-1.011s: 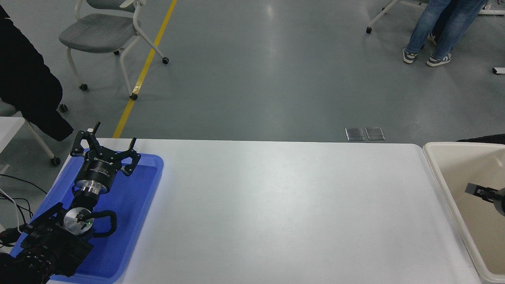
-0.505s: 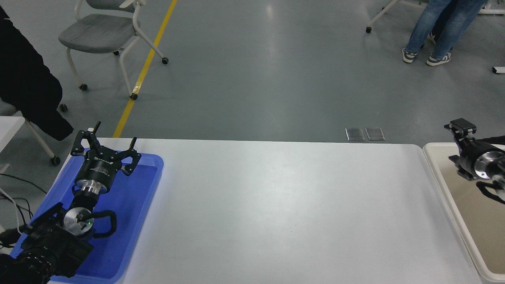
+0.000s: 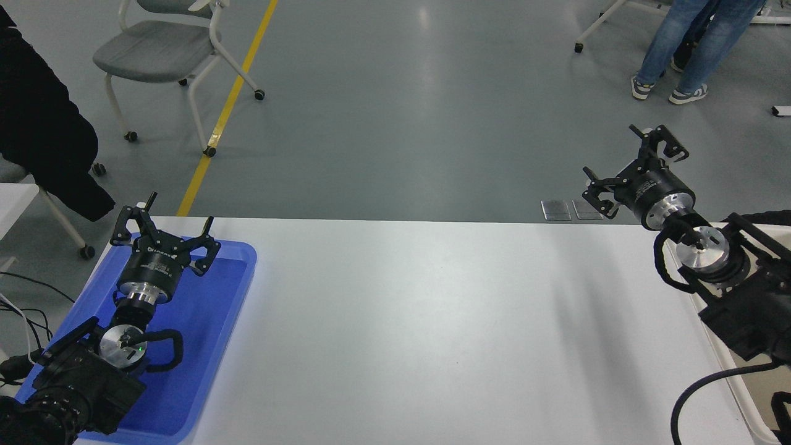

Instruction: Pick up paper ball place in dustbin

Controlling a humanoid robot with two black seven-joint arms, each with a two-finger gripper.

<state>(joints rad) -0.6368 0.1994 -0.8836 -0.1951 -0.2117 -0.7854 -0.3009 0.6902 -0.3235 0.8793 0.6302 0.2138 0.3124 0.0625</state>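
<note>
The paper ball is not in view. The cream-white dustbin (image 3: 736,388) stands at the table's right end, mostly hidden behind my right arm. My right gripper (image 3: 619,156) is open and empty, raised above the table's far right corner and pointing away. My left gripper (image 3: 165,217) is open and empty, parked over the blue tray (image 3: 210,321) at the lower left.
The white table (image 3: 432,334) spans the middle. A chair (image 3: 167,55) and a dark coat stand at the far left. A person's legs (image 3: 686,49) are on the floor at the far right.
My right arm rose out of the dustbin and swung up and left. Its gripper now stands above the table's far right corner. The left arm has not moved.
</note>
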